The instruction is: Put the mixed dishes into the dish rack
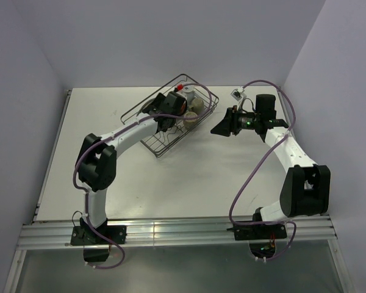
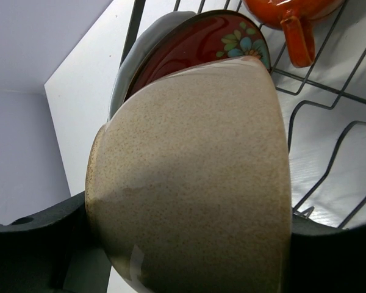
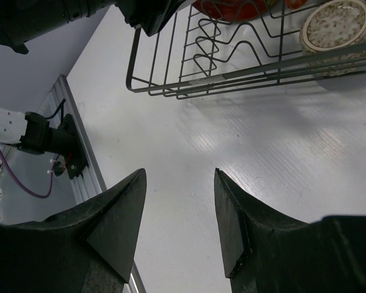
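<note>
In the left wrist view a cream speckled bowl [image 2: 189, 171] fills most of the frame, and my left gripper [image 2: 189, 250] is shut on it, one dark finger on each side. The bowl hangs inside the dish rack [image 1: 189, 85], right beside an upright red floral plate [image 2: 201, 43] with a pale plate [image 2: 131, 58] behind it. An orange-red mug [image 2: 293, 18] lies further back on the rack wires. My left gripper [image 1: 169, 117] reaches into the rack from the left. To the right of the rack, my right gripper [image 1: 219, 127] [image 3: 180, 174] hovers open and empty over bare table.
A beige speckled cup [image 3: 335, 27] sits in the rack along its front-right side, behind its wire wall [image 3: 232, 79]. A white camera block [image 1: 236, 94] is mounted on my right arm. A black clamp with a cable [image 3: 55, 140] sits at the table edge rail.
</note>
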Robot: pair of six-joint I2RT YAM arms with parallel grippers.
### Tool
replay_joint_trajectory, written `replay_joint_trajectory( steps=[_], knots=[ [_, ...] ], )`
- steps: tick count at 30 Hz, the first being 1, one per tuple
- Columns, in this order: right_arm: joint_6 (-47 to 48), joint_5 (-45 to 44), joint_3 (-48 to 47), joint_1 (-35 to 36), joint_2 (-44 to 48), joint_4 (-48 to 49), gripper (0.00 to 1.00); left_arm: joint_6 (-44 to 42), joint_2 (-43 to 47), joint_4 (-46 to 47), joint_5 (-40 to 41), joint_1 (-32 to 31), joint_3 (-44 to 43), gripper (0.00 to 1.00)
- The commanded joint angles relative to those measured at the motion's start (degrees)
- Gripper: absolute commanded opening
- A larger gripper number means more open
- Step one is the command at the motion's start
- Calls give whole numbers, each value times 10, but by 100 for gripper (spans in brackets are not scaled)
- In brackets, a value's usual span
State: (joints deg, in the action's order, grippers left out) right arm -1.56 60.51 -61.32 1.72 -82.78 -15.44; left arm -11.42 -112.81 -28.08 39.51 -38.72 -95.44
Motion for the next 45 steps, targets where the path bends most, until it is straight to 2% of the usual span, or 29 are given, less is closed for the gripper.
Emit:
replay_joint_trajectory(
  steps=[1,20,30,34,45],
  knots=[
    [9,7,9,-5,-3,22,56,-24,11,52,43,-3,-4,16],
    [9,9,9,-6,-11,23,56,-33,-21,51,45,-3,23,20],
    [9,13,11,-7,-10,27,56,-30,-38,40,29,-3,6,28],
    [9,15,11,-7,-8,27,56,-20,-43,31,14,-3,-3,34],
    [3,30,15,-12,4,32,56,17,-51,-26,-45,19,-55,39]
  ],
)
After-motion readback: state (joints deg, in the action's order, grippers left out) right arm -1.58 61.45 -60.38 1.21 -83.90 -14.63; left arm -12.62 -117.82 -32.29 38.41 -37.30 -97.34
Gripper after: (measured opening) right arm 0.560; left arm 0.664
